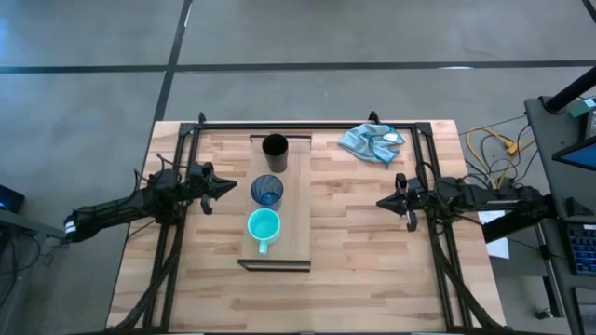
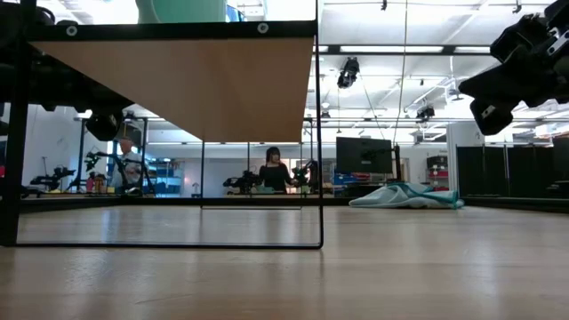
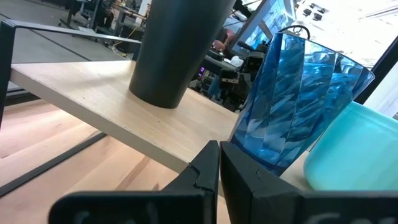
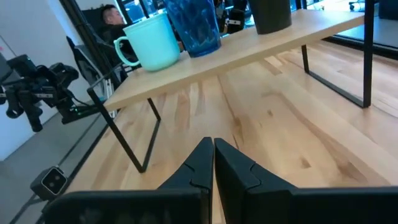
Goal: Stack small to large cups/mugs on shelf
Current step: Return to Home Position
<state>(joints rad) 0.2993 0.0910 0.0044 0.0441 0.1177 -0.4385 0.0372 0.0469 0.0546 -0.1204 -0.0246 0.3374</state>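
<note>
From above, the shelf (image 1: pixel 296 200) lies left of the centre of the slatted worktop (image 1: pixel 363 261). Three vessels stand on it in a row: a black cup (image 1: pixel 275 146) toward 12 o'clock, a blue cup (image 1: pixel 267 191) in the middle, and a turquoise mug (image 1: pixel 264 224) toward 6 o'clock. The left hand (image 1: pixel 228 186) sits at 9 o'clock of the shelf and the right hand (image 1: pixel 382 201) at 3 o'clock. Both are clear of the shelf. A light blue cloth (image 1: pixel 372 142) lies at 1 o'clock.

At worktop height, the shelf's underside fills the upper left, and people show far behind.

The left wrist view shows that hand's fingers pressed together, holding nothing, close beside the blue cup.

The right wrist view shows that hand's fingers likewise closed and empty, facing the shelf across bare worktop.

All three vessels stand apart, so the stacking is not done. What seems left is to stack the cups and the mug.
</note>
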